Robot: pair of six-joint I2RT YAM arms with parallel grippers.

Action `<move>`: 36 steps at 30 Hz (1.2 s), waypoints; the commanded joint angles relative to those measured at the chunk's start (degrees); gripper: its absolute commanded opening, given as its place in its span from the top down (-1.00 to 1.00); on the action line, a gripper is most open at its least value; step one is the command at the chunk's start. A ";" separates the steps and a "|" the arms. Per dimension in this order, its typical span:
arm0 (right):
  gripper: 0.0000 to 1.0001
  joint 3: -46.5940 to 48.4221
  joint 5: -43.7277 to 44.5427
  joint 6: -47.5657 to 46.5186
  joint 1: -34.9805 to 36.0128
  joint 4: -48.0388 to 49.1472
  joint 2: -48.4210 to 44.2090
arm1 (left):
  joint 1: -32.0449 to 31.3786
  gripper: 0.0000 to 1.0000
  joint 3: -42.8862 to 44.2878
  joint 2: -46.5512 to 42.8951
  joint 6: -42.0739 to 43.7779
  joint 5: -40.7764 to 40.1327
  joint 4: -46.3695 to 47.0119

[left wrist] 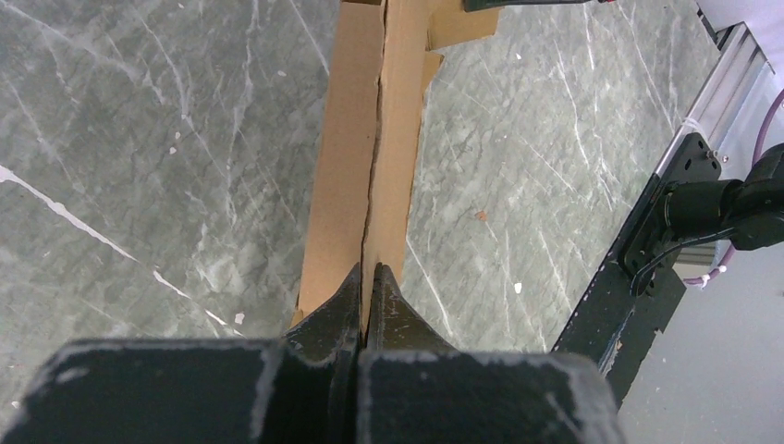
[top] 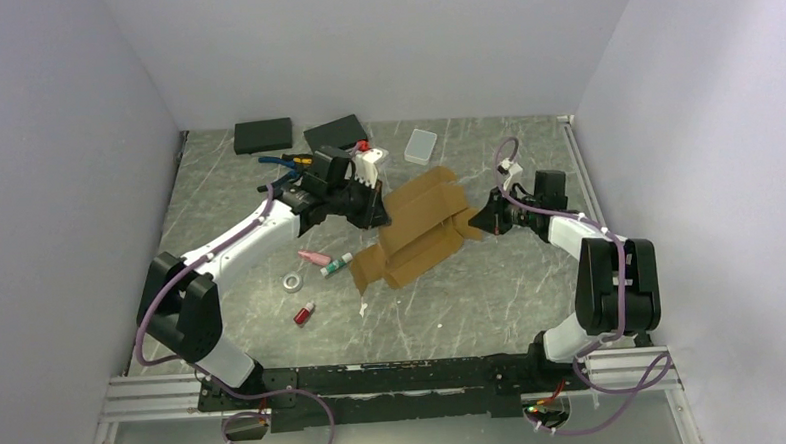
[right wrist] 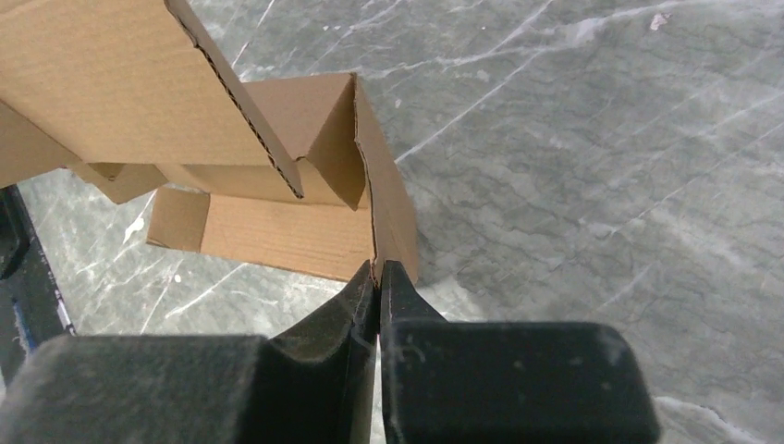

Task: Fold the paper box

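When viewed from above, shows the paper box (top: 419, 226) mid-table, half-folded with flaps raised, pinched at opposite ends by left gripper (top: 381, 215) and right gripper (top: 481, 221). Counts two black boxes (top: 263, 136) at the far edge, one white case (top: 420, 146), and four small things left of the cardboard: pink tube (top: 313, 256), marker (top: 336, 266), tape ring (top: 292, 281), red bottle (top: 304, 313). Leaves bare table (top: 473, 309) in front and to the right. From the left wrist, reveals what overhead hides: fingertips (left wrist: 386, 296) clamped tight on a thin cardboard edge, black frame rail (left wrist: 638, 277) off right. From the right wrist, likewise closed narrow on one upright flap's corner, open marble alongside.
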 commanded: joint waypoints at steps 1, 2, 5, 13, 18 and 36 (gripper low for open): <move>0.84 2.12 -2.80 -1.41 0.74 -3.16 0.20 | -0.25 1.00 -1.60 -1.35 -2.13 -0.38 1.70; 0.81 2.33 -2.99 -1.54 0.96 -3.69 0.25 | -0.26 1.00 -1.94 -1.48 -2.29 -0.42 1.89; 0.74 2.63 -3.44 -2.59 1.91 -5.47 0.41 | -0.26 1.00 -2.39 -1.94 -2.50 -0.46 2.28; 0.57 3.86 -3.89 -4.62 2.47 -8.91 1.25 | -0.26 1.00 -3.10 -2.47 -2.78 0.02 2.72; 0.52 4.56 -2.18 -4.77 2.44 -9.80 1.70 | -0.30 1.00 -3.71 -3.11 -2.79 -0.10 2.74; 0.09 -0.64 -4.62 -0.52 -1.80 0.75 -14.16 | 1.15 1.00 -7.79 -5.65 -9.01 -3.70 6.21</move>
